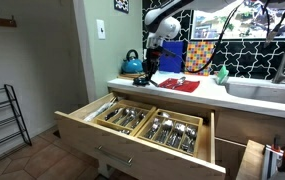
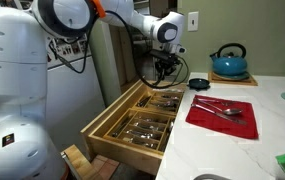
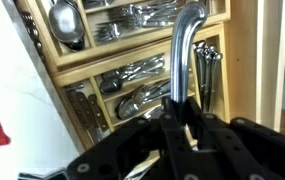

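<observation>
Over the far end of the open drawer (image 1: 90,126), beside the counter (image 1: 217,99) edge: gripper (image 3: 182,112) clenched on the bent handle of a metal utensil (image 3: 186,45), working end hidden. Held nearly level, probably to stay clear of the tray walls. Below, wooden trays (image 1: 148,121) packed with spoons and forks, sorted by compartment. To the right, a red cloth (image 1: 173,85) spread under more cutlery; behind it, a blue kettle (image 1: 132,65). White counter, sink (image 1: 268,90) far right, patterned tiles (image 1: 248,55), brown floor (image 1: 37,150).
</observation>
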Motion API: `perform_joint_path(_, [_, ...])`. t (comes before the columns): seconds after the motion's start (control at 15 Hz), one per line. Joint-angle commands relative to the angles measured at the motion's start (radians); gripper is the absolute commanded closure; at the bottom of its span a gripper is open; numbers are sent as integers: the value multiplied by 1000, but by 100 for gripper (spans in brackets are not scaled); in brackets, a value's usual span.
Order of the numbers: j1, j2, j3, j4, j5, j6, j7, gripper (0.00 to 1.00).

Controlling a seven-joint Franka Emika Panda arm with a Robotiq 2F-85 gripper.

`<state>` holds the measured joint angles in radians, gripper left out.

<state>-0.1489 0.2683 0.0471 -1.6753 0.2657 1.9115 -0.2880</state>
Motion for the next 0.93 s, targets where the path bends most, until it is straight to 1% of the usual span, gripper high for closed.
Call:
perform_joint_path(0.0, [15, -195, -61, -244, -2, 79, 136, 95])
perform_joint_path(0.2, [21, -308, -98, -378, -46, 111, 255, 95])
perform_joint_path(0.33, [12, -362, -117, -440, -76, 128, 332, 95])
perform_joint_path(0.47, [-1, -406, -137, -489, -133, 152, 423, 96])
perform_joint_path(0.53, [-6, -419, -144, -499, -160, 159, 453, 96])
perform_joint_path(0.6, [11, -356, -144, -427, -120, 122, 385, 82])
perform_joint_path(0.67, [6, -374, -151, -447, -137, 131, 408, 82])
perform_joint_path(0.87, [3, -397, -155, -468, -143, 138, 427, 82])
